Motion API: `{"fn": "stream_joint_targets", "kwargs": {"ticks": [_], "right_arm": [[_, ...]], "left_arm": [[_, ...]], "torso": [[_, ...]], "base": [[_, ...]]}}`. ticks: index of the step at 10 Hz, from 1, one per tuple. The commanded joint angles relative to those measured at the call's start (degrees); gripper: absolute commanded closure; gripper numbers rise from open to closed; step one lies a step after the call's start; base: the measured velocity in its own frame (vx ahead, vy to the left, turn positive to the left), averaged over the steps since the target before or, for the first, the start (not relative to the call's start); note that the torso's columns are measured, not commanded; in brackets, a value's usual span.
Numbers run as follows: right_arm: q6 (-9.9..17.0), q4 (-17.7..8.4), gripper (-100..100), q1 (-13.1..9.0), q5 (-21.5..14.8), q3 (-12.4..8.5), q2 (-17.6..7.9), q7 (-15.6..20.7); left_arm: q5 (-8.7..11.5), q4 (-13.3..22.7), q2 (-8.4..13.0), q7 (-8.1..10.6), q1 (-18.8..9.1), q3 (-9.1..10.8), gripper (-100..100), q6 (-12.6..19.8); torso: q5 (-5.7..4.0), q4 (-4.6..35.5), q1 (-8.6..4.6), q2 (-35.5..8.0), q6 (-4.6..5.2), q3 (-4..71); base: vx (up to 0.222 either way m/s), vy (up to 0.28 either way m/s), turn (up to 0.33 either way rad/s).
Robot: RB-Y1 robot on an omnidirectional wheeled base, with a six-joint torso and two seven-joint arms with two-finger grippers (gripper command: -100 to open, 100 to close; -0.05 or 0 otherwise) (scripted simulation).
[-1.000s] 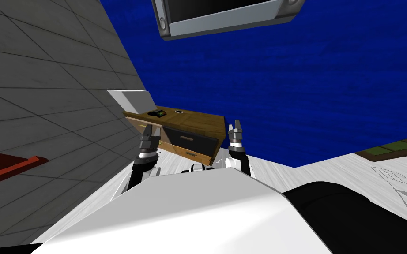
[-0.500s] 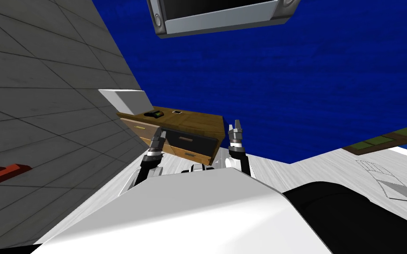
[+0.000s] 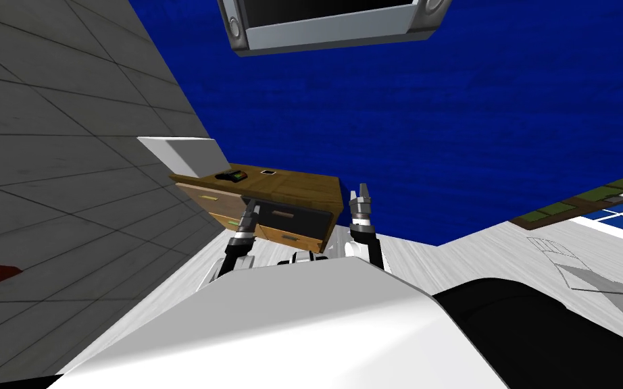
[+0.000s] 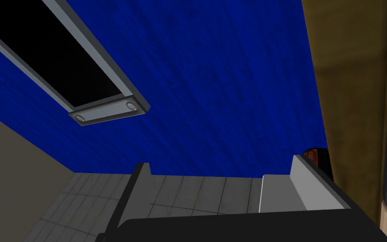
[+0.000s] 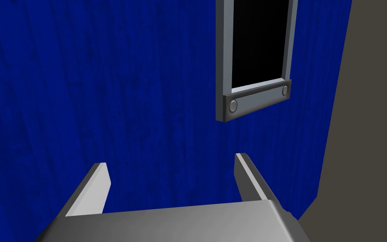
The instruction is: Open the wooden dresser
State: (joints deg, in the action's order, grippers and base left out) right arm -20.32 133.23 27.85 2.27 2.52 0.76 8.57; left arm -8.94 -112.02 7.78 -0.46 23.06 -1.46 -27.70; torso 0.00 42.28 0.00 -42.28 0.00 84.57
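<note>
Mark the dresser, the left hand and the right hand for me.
dresser (image 3: 300, 186): head view, its brown top.
left hand (image 4: 220, 162): left wrist view, between fingertips.
right hand (image 5: 169, 160): right wrist view, between fingertips.

Wood grain shows brown and matt on the dresser, the blue wall behind looks faintly streaked, and the floor runs in pale, smooth planks.

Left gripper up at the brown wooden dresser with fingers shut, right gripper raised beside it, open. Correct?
Not quite: the left gripper is open, not shut. The left wrist view shows its two light grey fingers standing well apart with nothing between them, next to the brown wooden dresser. The right gripper is raised beside the dresser and open, as you said.
</note>
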Motion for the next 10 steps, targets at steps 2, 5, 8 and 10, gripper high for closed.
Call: {"fn": "stream_joint_targets", "kwargs": {"ticks": [2,5,8,10], "right_arm": [[0.00,0.00,0,0.00,0.00,0.00,0.00,0.00],[0.00,0.00,0,0.00,0.00,0.00,0.00,0.00],[0.00,0.00,0,0.00,0.00,0.00,0.00,0.00],[0.00,0.00,0,0.00,0.00,0.00,0.00,0.00]], "left_arm": [[-1.05,5.86,-1.54,-0.67,-1.80,-1.26,-100,1.80],[-1.64,8.98,-1.42,-1.01,-2.70,-1.99,-100,2.81],[-2.31,12.47,-0.79,-1.39,-3.72,-2.82,-100,3.95],[-2.79,14.98,-0.22,-1.67,-4.44,-3.42,-100,4.77]], "torso": [[0.00,0.00,-0.01,0.00,0.01,0.00],[0.00,0.00,0.00,-0.02,-0.01,-0.01],[0.00,0.00,-0.01,-0.01,0.00,-0.01],[0.00,0.00,0.00,0.01,-0.01,0.01]], "base": [[0.013,0.018,-0.093],[0.011,0.016,-0.053],[0.006,0.014,-0.060],[0.011,0.018,-0.065]]}}
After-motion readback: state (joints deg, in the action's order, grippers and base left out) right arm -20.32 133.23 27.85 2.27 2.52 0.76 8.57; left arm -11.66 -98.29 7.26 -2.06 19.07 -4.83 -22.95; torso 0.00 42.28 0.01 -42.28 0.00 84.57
